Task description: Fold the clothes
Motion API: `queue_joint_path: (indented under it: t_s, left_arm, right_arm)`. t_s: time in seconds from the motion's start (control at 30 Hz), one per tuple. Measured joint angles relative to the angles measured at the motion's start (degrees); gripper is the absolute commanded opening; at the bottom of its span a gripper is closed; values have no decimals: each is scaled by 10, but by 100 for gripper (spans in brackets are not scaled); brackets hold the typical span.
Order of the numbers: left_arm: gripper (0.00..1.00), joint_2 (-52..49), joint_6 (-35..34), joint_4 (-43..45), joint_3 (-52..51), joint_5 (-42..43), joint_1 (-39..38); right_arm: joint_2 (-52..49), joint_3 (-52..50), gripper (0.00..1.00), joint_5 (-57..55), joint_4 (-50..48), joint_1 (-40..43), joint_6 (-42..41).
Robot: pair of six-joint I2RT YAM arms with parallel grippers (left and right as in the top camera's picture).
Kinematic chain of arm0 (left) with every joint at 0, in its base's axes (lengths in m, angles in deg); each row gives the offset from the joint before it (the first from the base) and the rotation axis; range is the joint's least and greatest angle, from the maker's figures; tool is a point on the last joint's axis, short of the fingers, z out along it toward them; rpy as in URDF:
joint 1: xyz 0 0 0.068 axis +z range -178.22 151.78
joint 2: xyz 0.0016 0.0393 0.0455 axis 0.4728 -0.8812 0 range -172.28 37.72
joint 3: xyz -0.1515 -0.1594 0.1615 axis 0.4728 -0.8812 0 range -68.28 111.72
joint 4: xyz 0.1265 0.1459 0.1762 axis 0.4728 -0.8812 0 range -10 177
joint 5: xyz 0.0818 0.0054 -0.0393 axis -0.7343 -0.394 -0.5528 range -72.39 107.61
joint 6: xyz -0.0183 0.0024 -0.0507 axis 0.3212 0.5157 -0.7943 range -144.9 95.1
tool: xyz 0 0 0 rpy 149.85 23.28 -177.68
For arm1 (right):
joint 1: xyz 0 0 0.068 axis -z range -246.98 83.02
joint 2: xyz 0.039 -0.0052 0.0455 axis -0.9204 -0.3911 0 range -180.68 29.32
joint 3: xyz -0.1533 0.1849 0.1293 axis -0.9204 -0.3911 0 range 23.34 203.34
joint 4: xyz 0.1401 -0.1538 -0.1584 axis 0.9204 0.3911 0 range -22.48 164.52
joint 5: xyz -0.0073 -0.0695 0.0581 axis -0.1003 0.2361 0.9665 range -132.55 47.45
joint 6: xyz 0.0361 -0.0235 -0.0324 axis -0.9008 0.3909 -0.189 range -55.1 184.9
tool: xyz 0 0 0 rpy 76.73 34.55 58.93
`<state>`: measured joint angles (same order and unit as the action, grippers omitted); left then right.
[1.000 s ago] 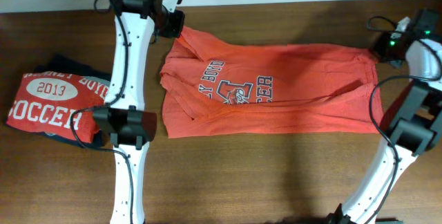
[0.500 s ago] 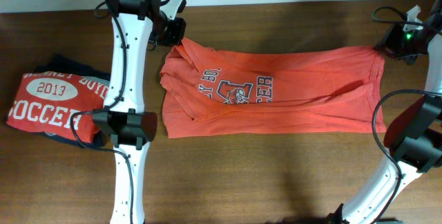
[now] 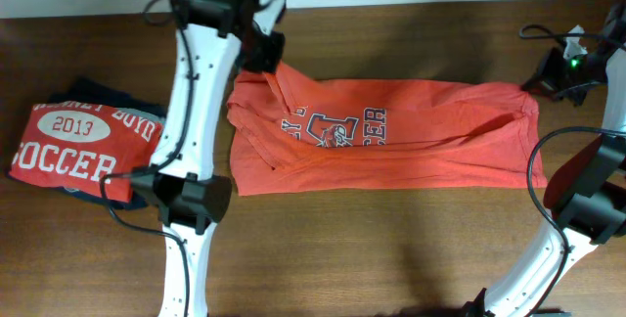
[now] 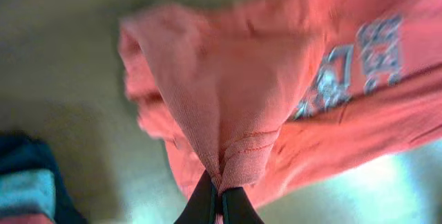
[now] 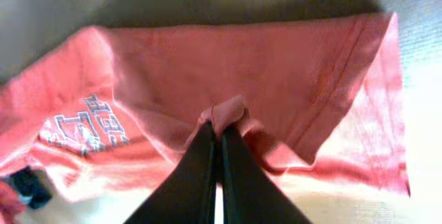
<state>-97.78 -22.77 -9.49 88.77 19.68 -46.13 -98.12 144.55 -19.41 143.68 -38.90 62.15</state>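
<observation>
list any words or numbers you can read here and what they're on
"2013": red shirt, inside an oval.
"SOCCER": same shirt, lower down.
"BOYD": same shirt, top line; first word unclear.
"CER": orange shirt, the rest folded under.
Wrist views: lettering too blurred.
</observation>
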Motion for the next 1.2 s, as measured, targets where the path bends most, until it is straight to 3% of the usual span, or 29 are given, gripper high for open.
queue_joint_path:
  t_s: [0.4,0.83,0.93,1.0,1.03,1.13,1.2]
  left_arm:
    - [0,25,-7,-1,-231,-43,48]
    - [0,108,-7,-2,-249,-56,106]
    - [1,108,-7,-2,-259,-55,103]
    - [3,108,-7,-1,-275,-55,103]
    - [10,108,-7,-2,-286,-55,103]
    - [11,108,-9,-2,-299,-55,103]
    - [18,108,-9,-2,-301,-56,103]
  right_arm:
    - [0,0,4,-130,27,0,-8]
    - [0,0,4,-196,34,0,-18]
    - [0,0,8,-200,41,0,-17]
    - [0,0,20,-202,46,0,-20]
    - [0,0,24,-205,50,0,-19]
    - [0,0,24,-208,56,0,-17]
    - [0,0,23,-208,64,0,-18]
